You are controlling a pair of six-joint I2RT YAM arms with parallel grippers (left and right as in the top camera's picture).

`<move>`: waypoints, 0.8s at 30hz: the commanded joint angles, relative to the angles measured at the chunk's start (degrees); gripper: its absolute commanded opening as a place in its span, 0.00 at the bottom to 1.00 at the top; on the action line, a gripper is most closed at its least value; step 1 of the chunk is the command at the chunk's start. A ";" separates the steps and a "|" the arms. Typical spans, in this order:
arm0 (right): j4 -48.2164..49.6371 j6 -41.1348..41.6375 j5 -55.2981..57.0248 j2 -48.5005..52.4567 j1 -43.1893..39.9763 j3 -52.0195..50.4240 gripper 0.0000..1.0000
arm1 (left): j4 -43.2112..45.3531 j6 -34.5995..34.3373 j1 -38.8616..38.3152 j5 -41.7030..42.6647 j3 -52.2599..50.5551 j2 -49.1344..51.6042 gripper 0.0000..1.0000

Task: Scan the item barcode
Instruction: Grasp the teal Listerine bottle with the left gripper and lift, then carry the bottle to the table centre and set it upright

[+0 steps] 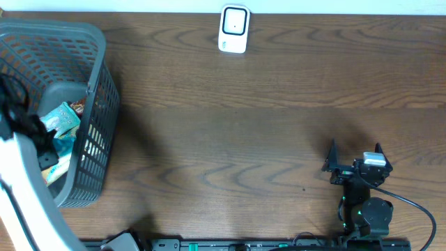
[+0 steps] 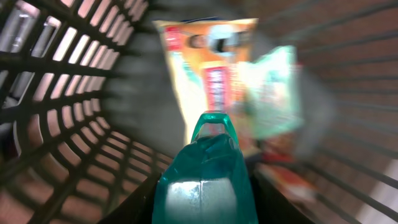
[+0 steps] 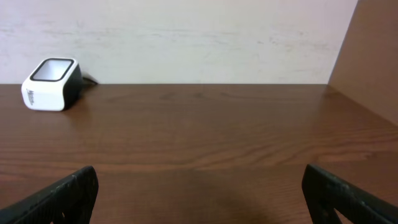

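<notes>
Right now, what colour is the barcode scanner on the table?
Scanner: white with a black side; right wrist view shows it best.

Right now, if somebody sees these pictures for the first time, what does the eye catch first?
The grey basket at the left, where the left gripper grips a teal packet. Then the white scanner alone at the far edge, and the right gripper open, front right.

Tabletop [image 1: 244, 139]: dark brown wood, bold grain, evenly lit.
Wall [image 3: 186, 37]: pale off-white, rising right behind the far edge.
Side panel [image 3: 373, 56]: brown, upright, at the right.
</notes>
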 commanded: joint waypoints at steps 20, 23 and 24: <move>-0.20 -0.85 0.04 -0.31 0.28 -0.07 0.99 | 12.44 17.05 -8.66 40.44 1.57 -21.73 0.13; -0.20 -0.85 0.04 -0.31 0.28 -0.07 0.99 | 10.91 21.09 -15.93 39.98 1.49 -18.93 0.13; -0.20 -0.85 0.04 -0.31 0.28 -0.07 0.99 | 10.88 22.82 -18.88 39.98 1.49 -17.66 0.12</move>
